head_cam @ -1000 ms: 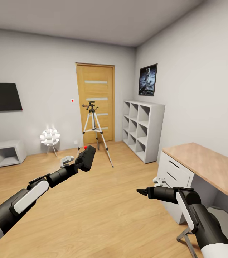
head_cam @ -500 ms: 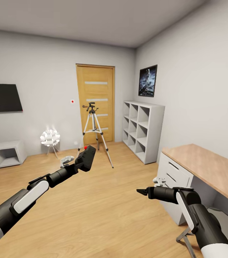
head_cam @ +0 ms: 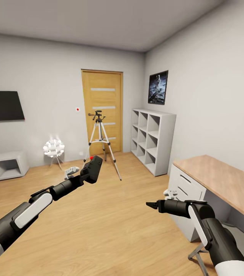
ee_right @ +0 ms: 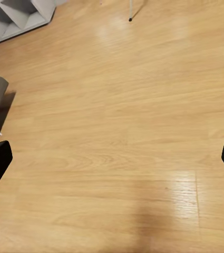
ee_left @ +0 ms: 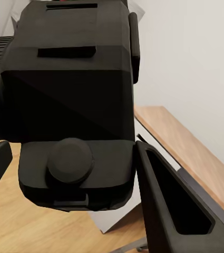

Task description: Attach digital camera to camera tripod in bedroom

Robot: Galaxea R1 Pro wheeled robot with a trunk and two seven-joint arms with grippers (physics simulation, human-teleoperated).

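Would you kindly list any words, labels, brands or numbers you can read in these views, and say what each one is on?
No readable text in any view.
digital camera: a red dot on top, no lettering visible.
astronaut picture: an image, no caption legible.
wall screen: blank and dark.

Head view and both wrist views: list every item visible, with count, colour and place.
Black blocky digital camera: one, in left gripper.
Silver-legged camera tripod: one, before the door.
Wooden door: one, far wall.
White cube shelf: one, right wall.
Astronaut picture: one, above shelf.
Black wall screen: one, left.
Low grey cabinet: one, beneath screen.
White floor lamp: one, left of tripod.
Wood-topped desk: one, right.
Left gripper: black, gripping camera.
Right gripper: black, open above floor.
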